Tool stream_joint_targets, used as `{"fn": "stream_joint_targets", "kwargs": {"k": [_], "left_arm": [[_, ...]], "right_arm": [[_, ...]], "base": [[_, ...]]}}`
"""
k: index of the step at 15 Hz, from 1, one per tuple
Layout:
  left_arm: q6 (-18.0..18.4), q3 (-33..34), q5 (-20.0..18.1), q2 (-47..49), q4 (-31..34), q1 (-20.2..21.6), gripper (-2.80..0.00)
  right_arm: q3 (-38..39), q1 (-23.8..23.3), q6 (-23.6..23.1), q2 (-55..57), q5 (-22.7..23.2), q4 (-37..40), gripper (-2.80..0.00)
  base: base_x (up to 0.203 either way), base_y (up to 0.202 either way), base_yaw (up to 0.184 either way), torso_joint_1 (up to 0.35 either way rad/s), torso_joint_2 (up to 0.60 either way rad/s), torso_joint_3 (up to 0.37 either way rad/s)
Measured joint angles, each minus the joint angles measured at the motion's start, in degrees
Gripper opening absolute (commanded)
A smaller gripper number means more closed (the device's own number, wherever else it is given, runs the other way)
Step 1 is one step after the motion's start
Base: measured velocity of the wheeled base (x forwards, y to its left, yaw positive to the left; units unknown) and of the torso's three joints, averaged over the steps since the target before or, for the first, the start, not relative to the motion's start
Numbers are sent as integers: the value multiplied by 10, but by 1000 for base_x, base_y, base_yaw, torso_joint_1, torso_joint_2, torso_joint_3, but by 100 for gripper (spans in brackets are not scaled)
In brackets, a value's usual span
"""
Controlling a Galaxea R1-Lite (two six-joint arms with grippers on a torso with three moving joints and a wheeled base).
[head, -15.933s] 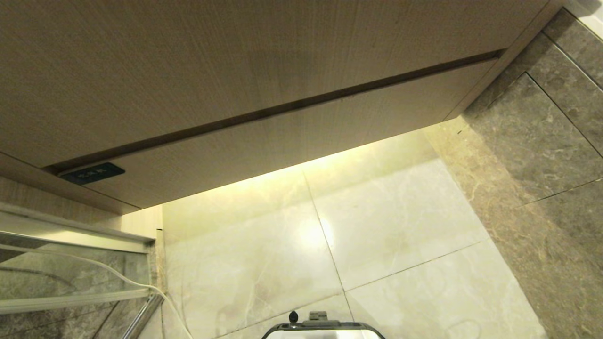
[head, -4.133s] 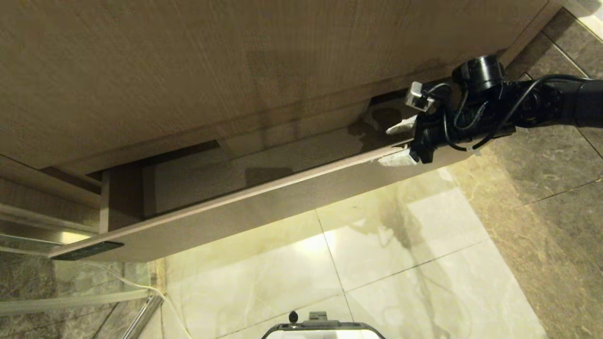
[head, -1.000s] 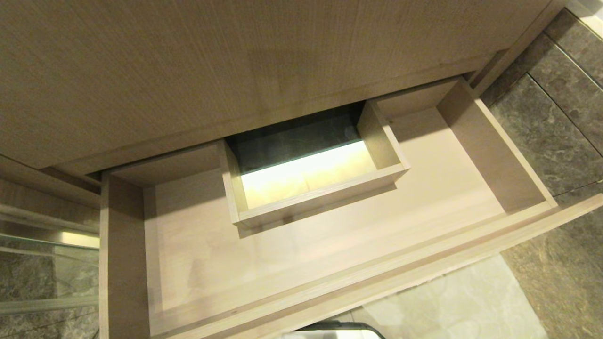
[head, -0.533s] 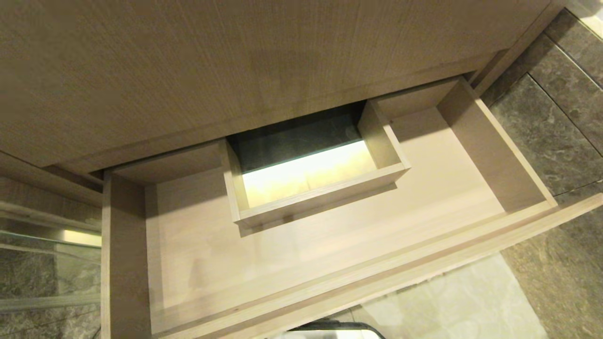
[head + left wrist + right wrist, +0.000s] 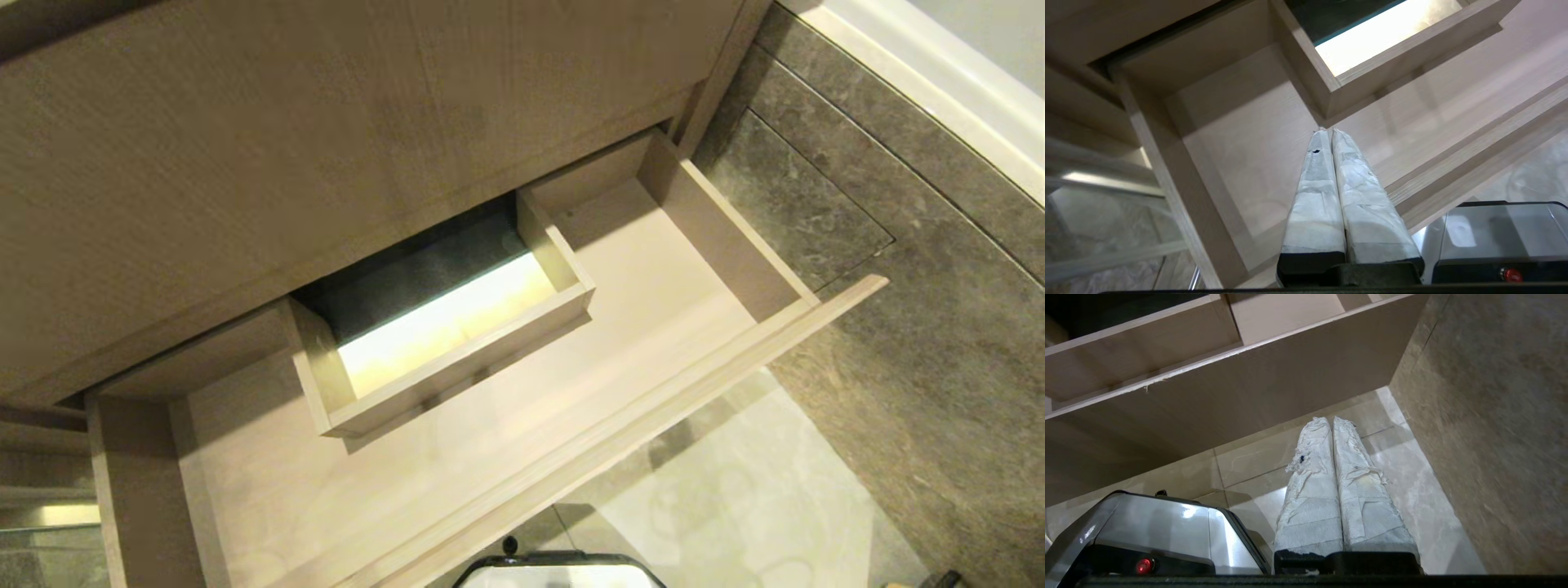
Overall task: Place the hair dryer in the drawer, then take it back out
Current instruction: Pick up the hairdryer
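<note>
Marble floor (image 5: 735,490) under the pulled-out drawer (image 5: 620,327); left gripper (image 5: 1327,130) and right gripper (image 5: 1331,418) closed, holding nothing.

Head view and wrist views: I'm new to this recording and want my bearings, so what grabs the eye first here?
The drawer stands pulled wide open across the head view, bare inside, with no hair dryer in sight. At its back a boxed cutout glows bright yellow-white, the floor showing through it. Each wrist view shows white-wrapped fingers pressed together: the left gripper over the drawer's floor, the right gripper below the drawer's front, over pale floor tiles.
</note>
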Motion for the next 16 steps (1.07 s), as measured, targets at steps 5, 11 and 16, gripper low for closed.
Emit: {"fn": "stream_joint_targets", "kwargs": {"k": [5, 11, 16], "left_arm": [[0, 0, 1, 0, 0, 0, -280], [0, 0, 1, 0, 0, 0, -280], [0, 0, 1, 0, 0, 0, -280]], "right_arm": [[0, 0, 0, 0, 1, -1, -280], [0, 0, 0, 0, -3, -2, -280], [0, 0, 0, 0, -3, -2, -280]], "base": [[0, 0, 0, 0, 0, 0], [1, -3, 62, 1, 1, 1], [1, -8, 172, 3, 4, 1]]}}
